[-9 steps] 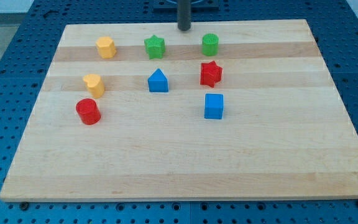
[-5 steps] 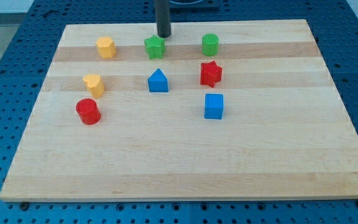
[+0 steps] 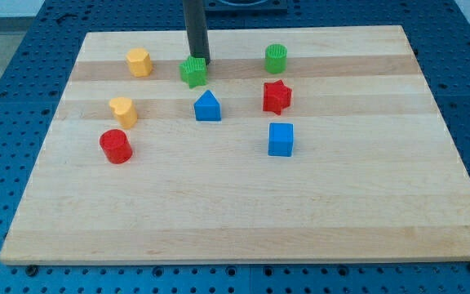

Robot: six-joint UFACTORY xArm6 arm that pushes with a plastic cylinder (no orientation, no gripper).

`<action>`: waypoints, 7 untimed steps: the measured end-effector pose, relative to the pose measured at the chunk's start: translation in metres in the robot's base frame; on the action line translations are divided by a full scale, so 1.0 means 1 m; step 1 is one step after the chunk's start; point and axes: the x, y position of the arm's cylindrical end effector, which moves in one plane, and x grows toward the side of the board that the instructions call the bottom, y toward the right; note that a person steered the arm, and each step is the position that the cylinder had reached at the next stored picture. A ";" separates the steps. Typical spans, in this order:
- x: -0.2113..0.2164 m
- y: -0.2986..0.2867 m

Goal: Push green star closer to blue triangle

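The green star lies near the view's top on the wooden board, just up and left of the blue triangle. A small gap separates the two. My tip touches the star's upper right edge, the dark rod rising out of the view's top.
A yellow hexagon and a yellow heart lie at the left, with a red cylinder below them. A green cylinder, a red star and a blue cube lie to the right.
My tip has moved left and down from the board's top edge onto the green star. The star has slid left and slightly down, nearer the blue triangle's level.
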 end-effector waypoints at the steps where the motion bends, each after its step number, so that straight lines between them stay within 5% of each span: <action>1: 0.006 -0.002; 7: 0.082 -0.039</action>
